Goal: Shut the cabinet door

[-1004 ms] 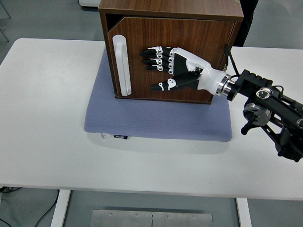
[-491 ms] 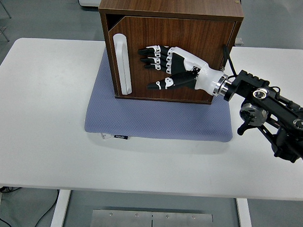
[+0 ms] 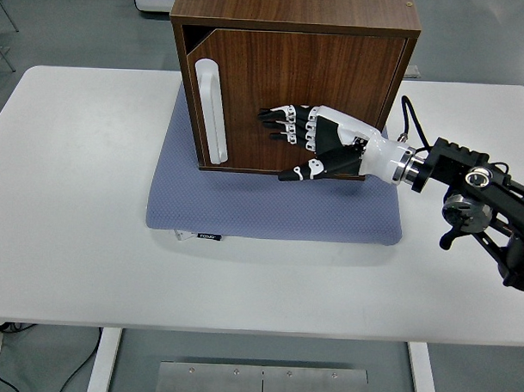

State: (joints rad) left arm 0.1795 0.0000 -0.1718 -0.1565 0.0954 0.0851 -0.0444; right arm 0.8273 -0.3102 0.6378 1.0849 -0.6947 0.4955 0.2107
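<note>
Since the earlier frame, the right hand [image 3: 314, 140] has slid lower and to the right across the cabinet door [image 3: 300, 98]. Its fingers [image 3: 277, 122] are spread and relaxed, grasping nothing, seemingly near or on the wood. At upper centre the cabinet [image 3: 294, 8] sits on a blue mat [image 3: 270, 209] on the white counter [image 3: 72, 198], its door nearly shut, white handle [image 3: 211, 112] at its left.
</note>
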